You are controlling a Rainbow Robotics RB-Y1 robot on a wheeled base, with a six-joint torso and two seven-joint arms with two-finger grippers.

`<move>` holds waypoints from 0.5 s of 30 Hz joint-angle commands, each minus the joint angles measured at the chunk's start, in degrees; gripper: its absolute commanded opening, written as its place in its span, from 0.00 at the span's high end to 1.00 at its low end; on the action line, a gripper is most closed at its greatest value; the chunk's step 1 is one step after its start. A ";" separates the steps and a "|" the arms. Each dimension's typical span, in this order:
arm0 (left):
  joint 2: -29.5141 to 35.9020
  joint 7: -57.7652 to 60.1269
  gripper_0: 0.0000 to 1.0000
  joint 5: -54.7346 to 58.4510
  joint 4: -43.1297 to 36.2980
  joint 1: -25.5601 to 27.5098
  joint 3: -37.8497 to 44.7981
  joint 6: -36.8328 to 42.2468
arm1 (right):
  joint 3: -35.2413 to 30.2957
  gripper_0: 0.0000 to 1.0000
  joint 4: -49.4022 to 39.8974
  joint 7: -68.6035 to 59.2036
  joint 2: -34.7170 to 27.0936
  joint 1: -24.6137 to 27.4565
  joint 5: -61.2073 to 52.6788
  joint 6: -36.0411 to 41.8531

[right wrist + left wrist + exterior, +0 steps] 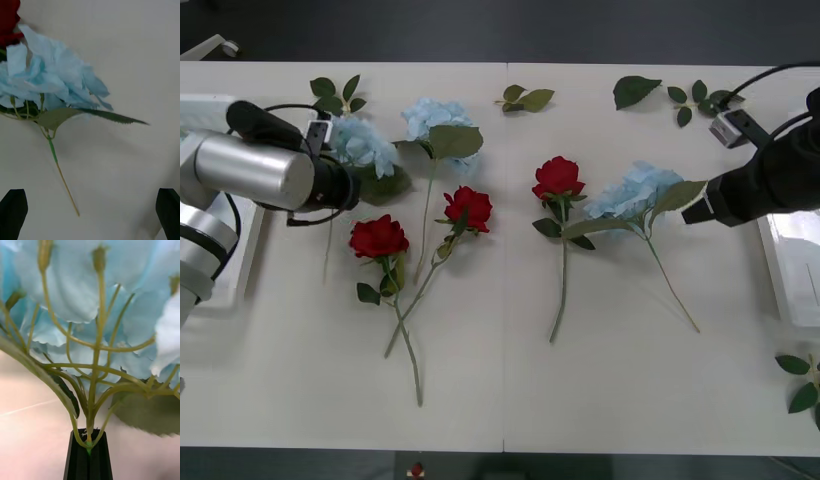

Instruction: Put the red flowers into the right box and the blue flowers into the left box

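Observation:
My left gripper (350, 186) is shut on the stem of a blue flower (362, 143) just below its head; the left wrist view shows the fingers (88, 459) pinched together on that stem (90, 416). A second blue flower (435, 118) lies beside it. My right gripper (696, 210) is open and hovers just right of a third blue flower (635, 190), whose head (56, 75) and stem are ahead of the fingers (14, 212). Three red flowers (378, 237) (468, 207) (558, 177) lie mid-table. The left box (242, 262) and the right box (788, 265) sit at the table's side edges.
Loose green leaf sprigs lie along the far edge (338, 93) (525, 98) (635, 90) (695, 100) and at the near right corner (800, 385). The stems of the two left red flowers cross each other. A red flower (7, 18) sits beyond the right blue head.

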 commanded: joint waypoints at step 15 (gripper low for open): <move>23.52 -4.17 1.00 22.08 -14.69 0.45 17.36 19.62 | 2.99 0.00 6.85 3.06 15.08 0.70 15.15 1.45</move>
